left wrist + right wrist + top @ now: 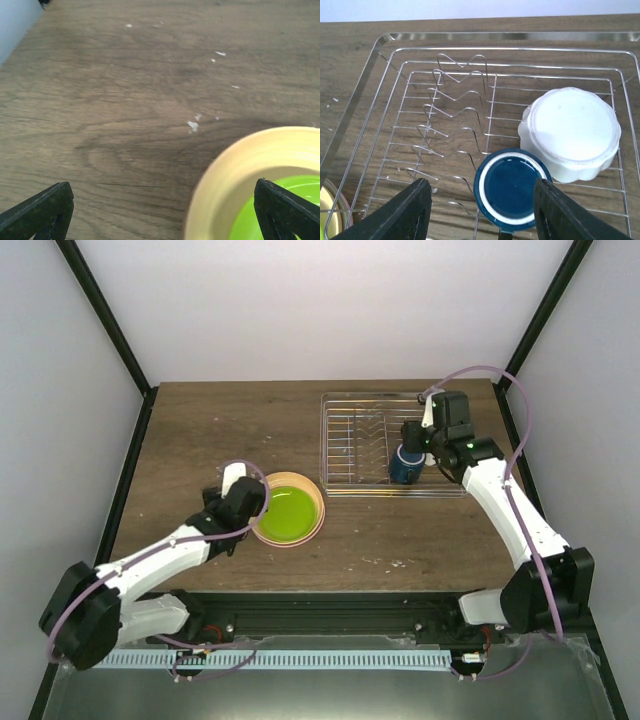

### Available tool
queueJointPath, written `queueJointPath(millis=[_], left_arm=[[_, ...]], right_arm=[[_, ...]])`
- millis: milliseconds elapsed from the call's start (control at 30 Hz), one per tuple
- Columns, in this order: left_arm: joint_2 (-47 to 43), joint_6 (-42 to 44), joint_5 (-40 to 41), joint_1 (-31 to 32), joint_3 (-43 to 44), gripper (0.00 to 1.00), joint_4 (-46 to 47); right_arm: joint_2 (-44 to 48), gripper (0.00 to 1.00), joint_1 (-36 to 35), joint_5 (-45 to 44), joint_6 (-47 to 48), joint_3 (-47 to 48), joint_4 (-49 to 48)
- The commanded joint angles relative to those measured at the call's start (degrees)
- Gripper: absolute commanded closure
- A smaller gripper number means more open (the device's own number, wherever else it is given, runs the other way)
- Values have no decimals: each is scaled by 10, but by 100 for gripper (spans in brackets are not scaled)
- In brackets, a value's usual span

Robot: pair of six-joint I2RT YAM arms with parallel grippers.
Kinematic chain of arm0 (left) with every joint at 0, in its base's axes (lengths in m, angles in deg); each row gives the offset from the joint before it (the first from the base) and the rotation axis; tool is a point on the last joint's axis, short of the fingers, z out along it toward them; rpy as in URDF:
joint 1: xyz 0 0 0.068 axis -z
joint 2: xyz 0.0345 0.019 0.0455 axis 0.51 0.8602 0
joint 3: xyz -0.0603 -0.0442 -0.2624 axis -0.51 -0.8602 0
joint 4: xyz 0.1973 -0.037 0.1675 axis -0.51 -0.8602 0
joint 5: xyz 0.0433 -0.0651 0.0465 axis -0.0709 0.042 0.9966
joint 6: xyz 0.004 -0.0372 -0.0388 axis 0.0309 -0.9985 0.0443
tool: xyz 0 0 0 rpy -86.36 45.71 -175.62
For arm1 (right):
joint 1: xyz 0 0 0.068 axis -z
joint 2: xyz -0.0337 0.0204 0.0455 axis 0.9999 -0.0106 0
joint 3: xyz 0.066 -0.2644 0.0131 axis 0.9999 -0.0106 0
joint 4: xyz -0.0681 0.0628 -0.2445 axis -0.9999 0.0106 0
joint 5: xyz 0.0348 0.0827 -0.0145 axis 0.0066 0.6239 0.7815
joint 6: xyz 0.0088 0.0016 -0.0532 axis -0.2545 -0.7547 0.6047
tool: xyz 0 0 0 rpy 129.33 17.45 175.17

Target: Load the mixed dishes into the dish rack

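An orange-yellow bowl (312, 498) with a lime green dish (285, 514) nested in it sits on the table left of centre. My left gripper (262, 502) is open at the bowl's left rim. In the left wrist view it (162, 215) straddles the rim of the bowl (235, 175), with one finger over the green dish (302, 187) and the other over bare wood. The silver wire dish rack (350, 445) stands at the back right. My right gripper (408, 445) hovers open above it. In the right wrist view the gripper (485, 215) flanks the upturned dark blue mug (512, 189) without touching it. An upturned white scalloped bowl (572, 132) sits beside the mug.
The rack's upright tines (455, 105) stand left of the mug, with no dish in them. White crumbs (192, 126) lie on the wood near the bowl. Black frame posts (105, 315) and white walls enclose the table.
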Motion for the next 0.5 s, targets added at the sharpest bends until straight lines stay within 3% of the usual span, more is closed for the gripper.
queueJointPath(millis=[0,233,467], left_arm=[[51,3,-81,-3,40,0,-4],[141,0,-120,-3,101,0,-52],[159,-10,-142,-2,93,0,-43]], right_arm=[[-12,44,1,15,3,7,-45],[-14,43,1,18,10,-26,-67],[-14,43,1,8,17,-32,-67]])
